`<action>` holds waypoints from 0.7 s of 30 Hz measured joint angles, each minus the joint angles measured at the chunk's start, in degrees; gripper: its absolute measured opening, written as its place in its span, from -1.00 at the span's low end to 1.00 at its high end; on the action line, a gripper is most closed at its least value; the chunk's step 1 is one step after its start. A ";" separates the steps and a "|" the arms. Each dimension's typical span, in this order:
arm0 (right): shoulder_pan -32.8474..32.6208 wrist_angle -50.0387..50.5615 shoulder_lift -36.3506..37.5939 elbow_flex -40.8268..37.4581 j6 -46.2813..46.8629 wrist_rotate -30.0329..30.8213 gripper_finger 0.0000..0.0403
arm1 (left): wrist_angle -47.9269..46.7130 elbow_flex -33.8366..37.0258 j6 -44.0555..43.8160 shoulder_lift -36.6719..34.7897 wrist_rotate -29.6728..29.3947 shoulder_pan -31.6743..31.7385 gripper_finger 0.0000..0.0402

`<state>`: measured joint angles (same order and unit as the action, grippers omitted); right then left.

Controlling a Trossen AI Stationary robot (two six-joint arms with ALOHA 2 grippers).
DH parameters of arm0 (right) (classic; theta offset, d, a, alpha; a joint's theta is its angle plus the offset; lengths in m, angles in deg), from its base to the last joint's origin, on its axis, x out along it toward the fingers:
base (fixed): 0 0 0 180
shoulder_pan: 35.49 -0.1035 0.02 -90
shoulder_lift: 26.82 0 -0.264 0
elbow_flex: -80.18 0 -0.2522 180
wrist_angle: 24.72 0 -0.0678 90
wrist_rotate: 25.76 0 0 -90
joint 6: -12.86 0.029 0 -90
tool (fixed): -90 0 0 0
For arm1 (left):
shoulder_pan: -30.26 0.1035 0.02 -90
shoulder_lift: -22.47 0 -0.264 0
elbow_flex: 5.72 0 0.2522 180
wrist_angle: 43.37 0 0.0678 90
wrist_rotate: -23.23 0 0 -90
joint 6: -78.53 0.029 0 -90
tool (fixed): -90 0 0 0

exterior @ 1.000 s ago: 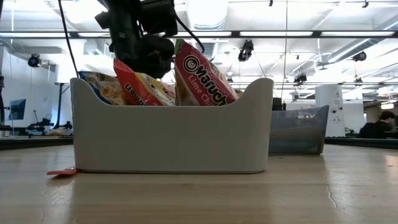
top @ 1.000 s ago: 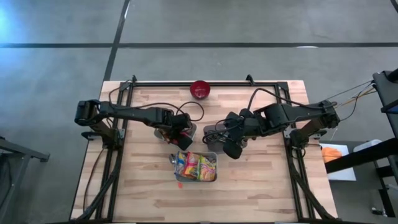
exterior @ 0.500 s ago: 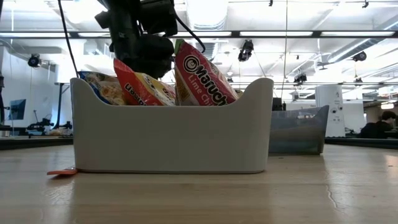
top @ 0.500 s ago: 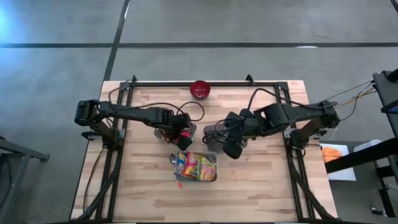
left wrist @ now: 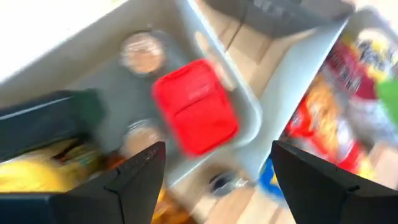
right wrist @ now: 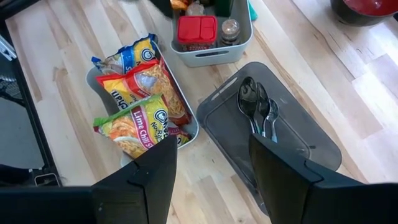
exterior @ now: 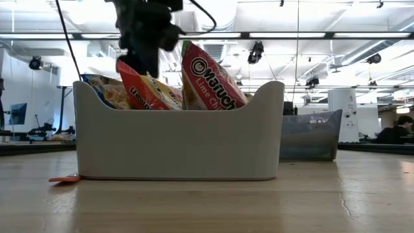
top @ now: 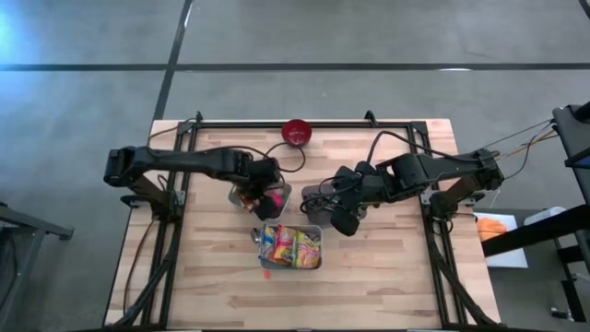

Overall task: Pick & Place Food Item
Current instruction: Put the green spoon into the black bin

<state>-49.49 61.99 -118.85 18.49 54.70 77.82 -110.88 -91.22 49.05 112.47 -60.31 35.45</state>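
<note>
Left hand (top: 267, 191) above small grey bin (right wrist: 211, 37), fingers (left wrist: 140, 171) spread apart, nothing between them. Directly below left hand, inside that bin: red box (left wrist: 196, 106), round jar (right wrist: 230, 28) beside it, yellow item partly hidden. Right hand (right wrist: 211, 180) hovering over clear tray (right wrist: 270, 134) holding spoons (right wrist: 255, 106); fingers apart, empty. Left of right hand, on near side of tray: light bin (top: 290, 247) on desk (top: 387, 267), filled with noodle packets (right wrist: 140, 93), standing just beside small grey bin. Red bowl (top: 296, 133) at desk's far edge, well apart from both hands.
</note>
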 joint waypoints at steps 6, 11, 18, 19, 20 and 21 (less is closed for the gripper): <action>0.00 0.22 0.00 0.00 -0.46 -0.06 -0.04 | -13.86 -5.96 6.90 -3.79 -11.94 0.95 0.48; 0.00 0.27 0.00 0.00 -2.24 -0.13 -0.04 | -16.91 -5.57 6.67 -9.49 -18.27 4.85 0.48; 0.00 0.33 0.00 0.00 -7.76 -0.22 -0.04 | -14.41 -0.46 0.01 -13.01 -18.70 16.03 0.33; 0.00 0.36 0.00 0.00 -8.92 -0.24 -0.04 | -13.20 0.23 0.74 -12.78 -17.96 17.48 0.27; 0.00 0.45 0.00 0.00 -9.85 -0.26 -0.04 | -11.83 0.85 2.75 -12.44 -16.78 18.66 0.21; 0.02 0.68 0.00 0.00 -10.97 -0.28 -0.04 | -10.79 1.39 5.42 -11.99 -15.74 19.59 0.15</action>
<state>-49.47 62.67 -118.85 18.49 43.73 77.55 -121.67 -89.82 54.48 100.48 -76.05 55.04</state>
